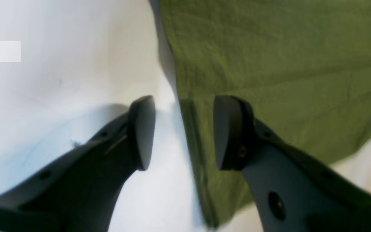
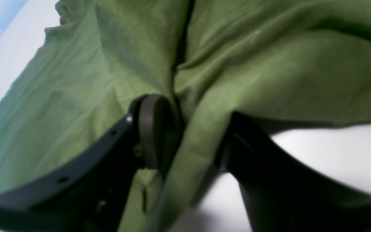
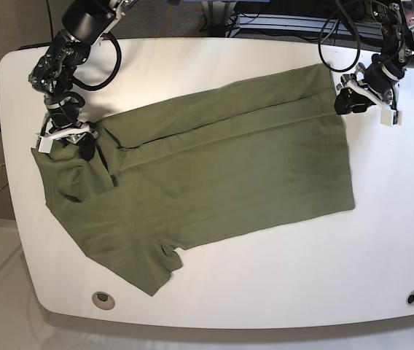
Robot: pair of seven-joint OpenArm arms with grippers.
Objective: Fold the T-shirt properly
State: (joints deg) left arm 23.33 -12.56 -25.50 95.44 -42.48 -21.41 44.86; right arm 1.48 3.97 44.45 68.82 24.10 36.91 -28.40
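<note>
Both arms reach low — right end effector (image 2: pixel 185 135) part open around the T-shirt (image 3: pixel 214 175), left end effector (image 1: pixel 184 132) part open too.

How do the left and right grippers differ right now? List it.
The left gripper is part open, straddling the hem edge of the olive-green cloth T-shirt; the right gripper is part open around a bunched fold. Left sits at the hem corner, right at the sleeve end. Both have dark fingers.

Dark matte end effector (image 1: pixel 182 132) fingers with rounded pads and small screws.
</note>
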